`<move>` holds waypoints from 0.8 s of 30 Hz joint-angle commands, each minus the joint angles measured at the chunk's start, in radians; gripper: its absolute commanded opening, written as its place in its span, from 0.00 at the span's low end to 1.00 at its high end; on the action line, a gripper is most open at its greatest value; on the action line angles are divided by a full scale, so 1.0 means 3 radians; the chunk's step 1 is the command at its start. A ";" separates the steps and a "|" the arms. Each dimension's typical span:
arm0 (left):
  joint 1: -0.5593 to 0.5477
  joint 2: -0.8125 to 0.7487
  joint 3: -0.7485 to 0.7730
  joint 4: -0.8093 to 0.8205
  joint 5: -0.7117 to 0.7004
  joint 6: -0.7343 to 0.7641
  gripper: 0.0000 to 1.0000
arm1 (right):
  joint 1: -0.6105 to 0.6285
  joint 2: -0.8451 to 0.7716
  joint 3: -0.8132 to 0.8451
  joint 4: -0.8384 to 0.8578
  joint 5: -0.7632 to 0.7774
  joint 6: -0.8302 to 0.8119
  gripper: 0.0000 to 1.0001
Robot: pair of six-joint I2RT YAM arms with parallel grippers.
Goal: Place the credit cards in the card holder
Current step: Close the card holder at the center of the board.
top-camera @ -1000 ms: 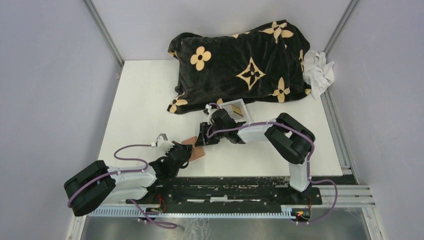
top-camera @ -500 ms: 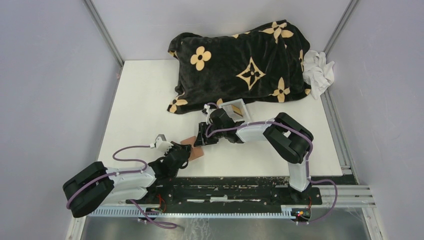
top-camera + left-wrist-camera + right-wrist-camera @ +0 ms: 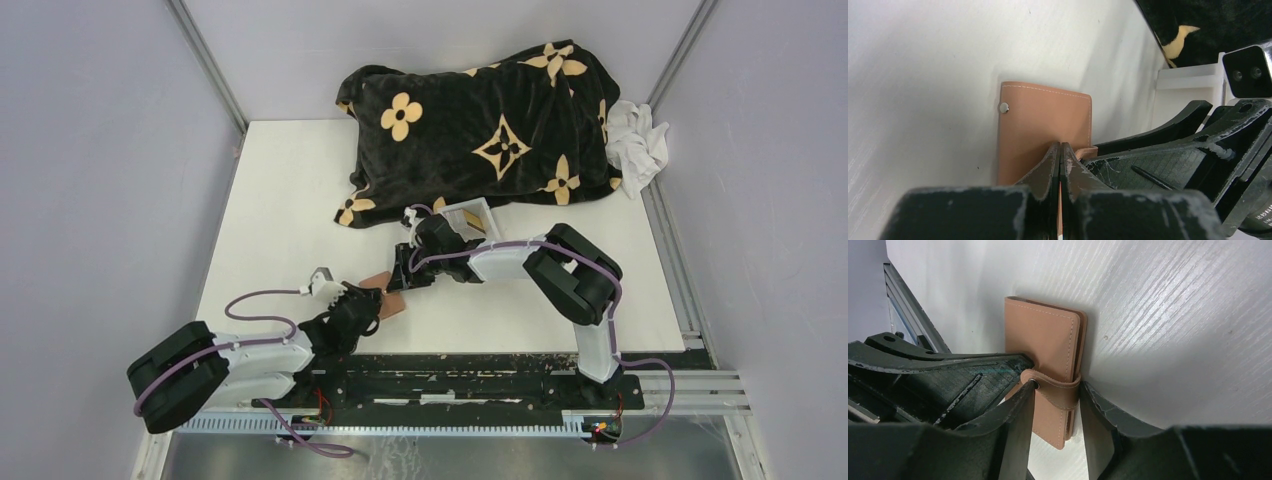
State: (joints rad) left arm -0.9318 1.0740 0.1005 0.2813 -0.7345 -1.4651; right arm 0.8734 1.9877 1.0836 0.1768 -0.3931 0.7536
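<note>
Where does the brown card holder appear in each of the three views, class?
Top external: card holder low centre, between both grippers.
Left wrist: centre, flat on the table.
Right wrist: centre, strap between the fingers.
Shared landmark: white table.

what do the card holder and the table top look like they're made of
Card holder: looks like smooth tan leather or an imitation, going by its matte face, stitched edges and snap strap.
Table top: white with a fine streaked grain, possibly painted or laminated wood.

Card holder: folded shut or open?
Folded shut: the card holder lies flat with its strap wrapped round the edge, between the right gripper's fingers.
</note>
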 commanded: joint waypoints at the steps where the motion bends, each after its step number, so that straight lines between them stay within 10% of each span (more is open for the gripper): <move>1: -0.0024 0.0182 0.0077 -0.0595 -0.0047 0.0023 0.03 | 0.0075 0.0171 0.0077 -0.0224 0.0032 -0.0084 0.44; 24: -0.0482 0.0259 0.0515 -0.1497 -0.0722 -0.0310 0.03 | 0.0077 0.0360 0.0205 -0.0358 0.0098 -0.0078 0.37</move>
State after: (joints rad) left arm -1.0409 1.1316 0.2291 0.0051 -0.9184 -1.4899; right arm 0.8764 2.0369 1.1427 0.1551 -0.4038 0.7547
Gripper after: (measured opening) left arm 0.032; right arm 0.374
